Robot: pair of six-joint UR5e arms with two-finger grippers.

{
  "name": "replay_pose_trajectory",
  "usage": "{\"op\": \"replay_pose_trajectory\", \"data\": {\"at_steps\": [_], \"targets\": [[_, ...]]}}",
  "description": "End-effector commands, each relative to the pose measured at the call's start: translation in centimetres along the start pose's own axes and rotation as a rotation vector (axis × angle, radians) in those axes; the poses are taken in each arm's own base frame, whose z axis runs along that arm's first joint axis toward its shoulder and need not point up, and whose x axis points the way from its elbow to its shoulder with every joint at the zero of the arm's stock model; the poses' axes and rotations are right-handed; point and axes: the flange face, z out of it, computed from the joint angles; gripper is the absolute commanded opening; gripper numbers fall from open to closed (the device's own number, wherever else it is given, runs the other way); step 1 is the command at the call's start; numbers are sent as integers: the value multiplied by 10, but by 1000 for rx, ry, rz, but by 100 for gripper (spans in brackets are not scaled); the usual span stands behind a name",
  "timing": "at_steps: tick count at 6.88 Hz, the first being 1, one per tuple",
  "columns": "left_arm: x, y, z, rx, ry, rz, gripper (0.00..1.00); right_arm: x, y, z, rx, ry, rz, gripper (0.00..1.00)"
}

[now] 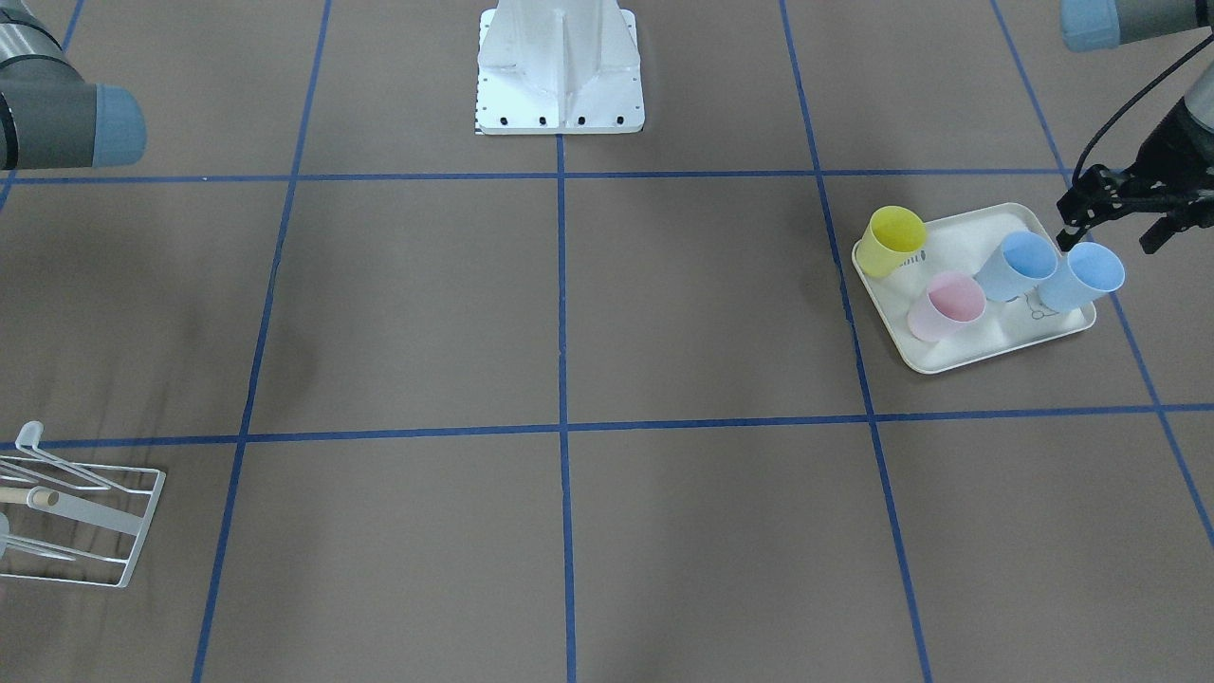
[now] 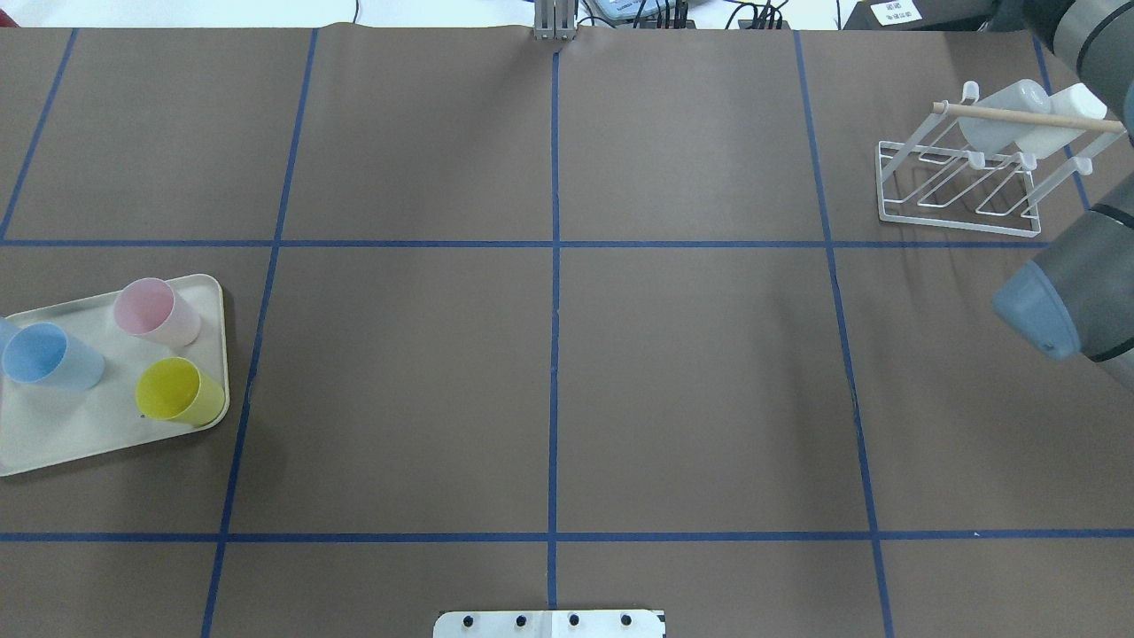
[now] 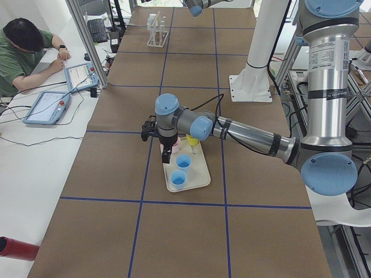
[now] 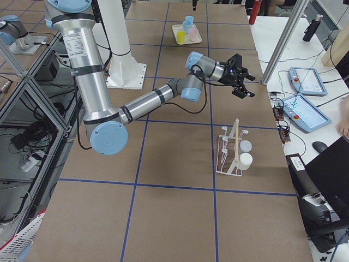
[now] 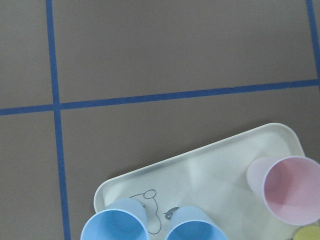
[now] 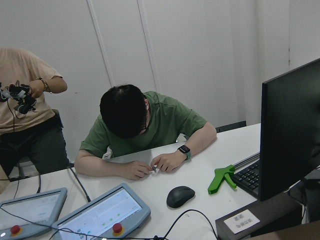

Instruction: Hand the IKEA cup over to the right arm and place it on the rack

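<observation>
Right gripper (image 4: pixel 246 86) raised over table (image 4: pixel 174 164), apart from rack (image 4: pixel 228 158); 2 white cups (image 4: pixel 245 160) on rack; tray (image 4: pixel 175 27) far.

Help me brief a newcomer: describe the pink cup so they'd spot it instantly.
On the brown table with blue tape lines, find the cream rectangular tray. On it, the pale pink plastic cup stands beside a yellow plastic cup and two light blue plastic cups; it is the only pink one.

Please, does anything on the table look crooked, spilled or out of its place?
Only the tray sits askew, turned against the blue tape lines. The yellow cup, pink cup and blue cups on it stand upright, nothing spilled. The rack stands level and holds two white cups.
</observation>
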Motion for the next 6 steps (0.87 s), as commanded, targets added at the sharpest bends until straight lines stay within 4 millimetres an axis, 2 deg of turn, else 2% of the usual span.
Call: {"op": "replay_pose_trajectory", "data": {"at_steps": [1,2,4,6], "targets": [[-63,3,22,-49,11,12,100,-33,20,-14,-104,-88,140,99],[-71,7,29,-62,8,1,100,-51,30,-18,-145,-118,197,99],[-64,11,26,-72,80,-20,100,-58,44,-18,-168,-125,194,99],[-38,15,2,-44,109,-172,100,-61,49,-20,-175,-132,192,99]]}}
